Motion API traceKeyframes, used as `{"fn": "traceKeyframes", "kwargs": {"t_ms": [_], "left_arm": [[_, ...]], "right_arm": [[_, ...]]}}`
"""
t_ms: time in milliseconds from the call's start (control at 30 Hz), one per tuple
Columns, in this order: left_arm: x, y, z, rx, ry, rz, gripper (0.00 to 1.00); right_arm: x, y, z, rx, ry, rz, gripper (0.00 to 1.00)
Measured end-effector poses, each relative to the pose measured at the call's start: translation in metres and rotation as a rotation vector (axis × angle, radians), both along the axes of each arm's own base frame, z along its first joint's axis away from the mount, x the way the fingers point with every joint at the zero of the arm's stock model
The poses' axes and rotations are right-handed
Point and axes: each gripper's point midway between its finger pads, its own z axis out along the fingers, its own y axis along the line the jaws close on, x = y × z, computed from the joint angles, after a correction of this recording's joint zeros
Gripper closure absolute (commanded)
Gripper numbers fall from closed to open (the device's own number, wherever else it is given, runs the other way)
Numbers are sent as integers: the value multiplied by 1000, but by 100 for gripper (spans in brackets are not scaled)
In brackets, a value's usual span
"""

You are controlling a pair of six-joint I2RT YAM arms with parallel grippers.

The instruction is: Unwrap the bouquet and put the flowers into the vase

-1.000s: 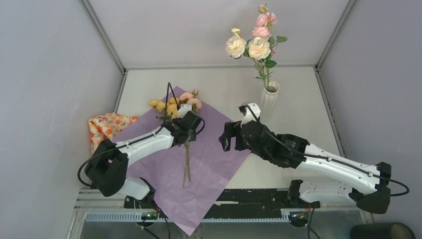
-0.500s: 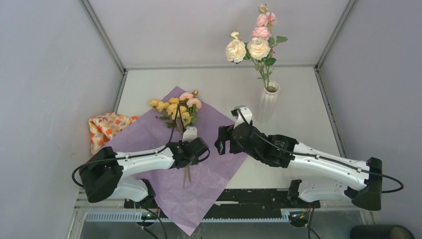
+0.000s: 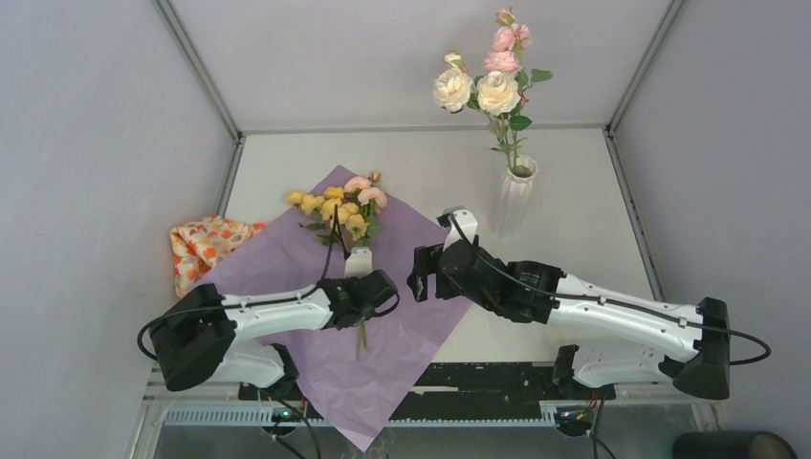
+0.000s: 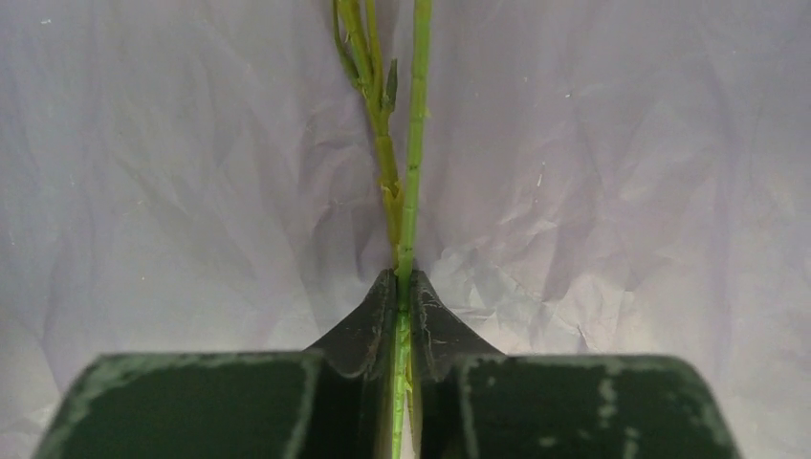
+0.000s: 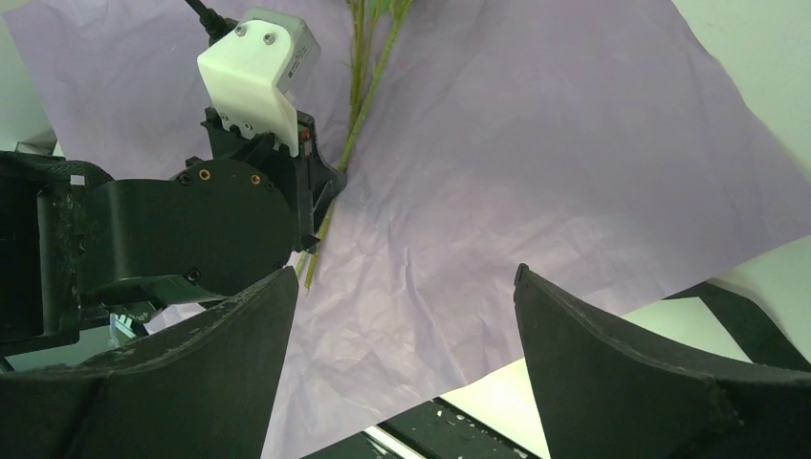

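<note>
An orange floral-patterned cloth lay crumpled at the left edge of the white table, against the grey left wall. A black rail ran along the table's near edge, with a slotted white strip just below it. A dark rounded object sat at the bottom right corner.

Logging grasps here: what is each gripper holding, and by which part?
The left gripper pinches the yellow and pink roses by their thin green stems, toward the lower ends. The right gripper is open, holding nothing.
</note>
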Motion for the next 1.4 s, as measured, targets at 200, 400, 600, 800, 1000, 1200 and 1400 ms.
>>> {"fn": "traceKeyframes", "kwargs": {"t_ms": [200,400,600,800,1000,1200,1400], "left_arm": [[-3,2,6,-21,-11,4,99],[-4,1,39,-127,-77,1,99],[-11,9,50,-211,-126,-5,97],[-23,12,42,-323,-144,-32,96],[-29,12,33,-382,-151,-47,96],[-29,4,43,-462,-179,-66,95],[-29,-3,60,-547,-216,-83,96]], "right_arm": [[0,2,-5,1,4,-2,8],[-2,10,-25,-19,42,2,7],[-8,24,-42,-2,87,45,7],[-14,41,-52,44,134,89,7],[-18,55,-58,68,163,123,7],[-19,67,-66,81,186,149,8],[-16,81,-80,100,230,173,13]]}}
